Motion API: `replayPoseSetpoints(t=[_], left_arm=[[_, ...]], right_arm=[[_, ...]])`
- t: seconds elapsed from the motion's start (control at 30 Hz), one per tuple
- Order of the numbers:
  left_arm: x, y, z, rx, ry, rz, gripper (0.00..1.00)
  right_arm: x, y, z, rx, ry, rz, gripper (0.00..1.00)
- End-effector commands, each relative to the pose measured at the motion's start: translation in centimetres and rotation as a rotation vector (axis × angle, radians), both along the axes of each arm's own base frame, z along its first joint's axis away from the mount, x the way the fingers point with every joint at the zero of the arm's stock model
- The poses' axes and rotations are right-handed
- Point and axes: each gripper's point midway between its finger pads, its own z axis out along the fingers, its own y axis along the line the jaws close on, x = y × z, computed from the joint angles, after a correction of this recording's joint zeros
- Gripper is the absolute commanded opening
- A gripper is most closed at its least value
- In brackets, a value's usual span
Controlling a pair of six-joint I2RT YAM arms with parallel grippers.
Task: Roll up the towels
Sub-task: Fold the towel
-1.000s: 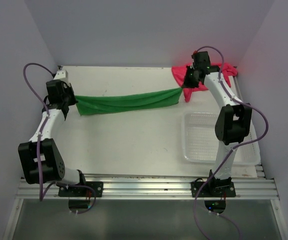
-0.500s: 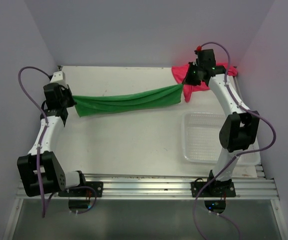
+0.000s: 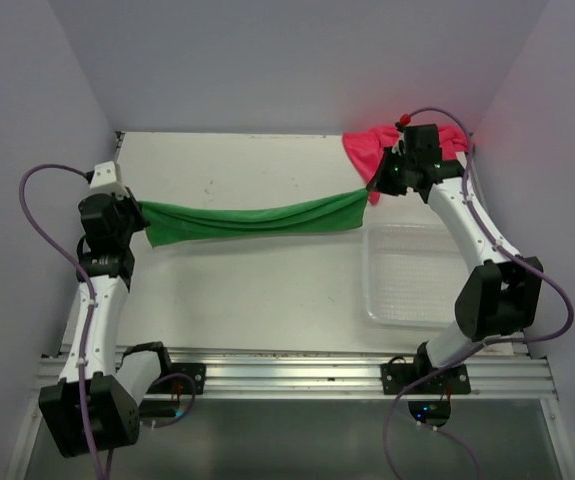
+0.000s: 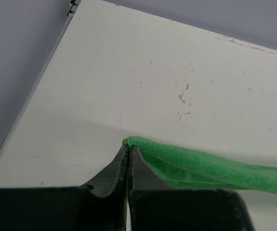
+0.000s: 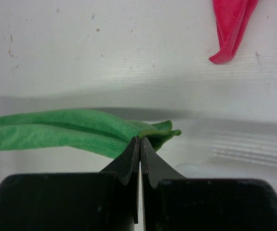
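Our left gripper (image 3: 143,207) and right gripper (image 3: 369,186) each pinch tight on one end of the green towel (image 3: 257,216). We hold it stretched between our two arms over the table (image 3: 267,290). The plastic basket (image 3: 375,290) sits by our right arm. The pink towel (image 3: 365,148) lies in the far right corner.

No writing, label, brand, number or sign can be read in any of the views.
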Motion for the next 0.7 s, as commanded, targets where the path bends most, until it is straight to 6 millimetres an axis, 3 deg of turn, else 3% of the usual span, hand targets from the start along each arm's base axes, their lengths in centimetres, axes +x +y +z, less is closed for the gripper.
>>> replayPoseSetpoints(t=[0.0,0.33,0.5,0.67], left_arm=[[-1.8,0.6,0.8,0.003,-0.052,0.051,0.00],[-6.2,2.8,2.0,-0.015,-0.122,0.263,0.00],[-6.4,3.4,0.5,-0.048,-0.072,0.316,0.00],[-6.1,3.9,-0.6,-0.063,-0.039,0.358,0.00]], right_arm=[[-0.9,0.8,2.8,0.033,-0.098,0.028,0.00],[-3.9,1.3,2.5,0.040,-0.102,0.068,0.00],[-4.1,1.6,1.6,0.049,-0.080,0.073,0.00],[-2.9,1.9,0.6,0.052,-0.053,0.061,0.00]])
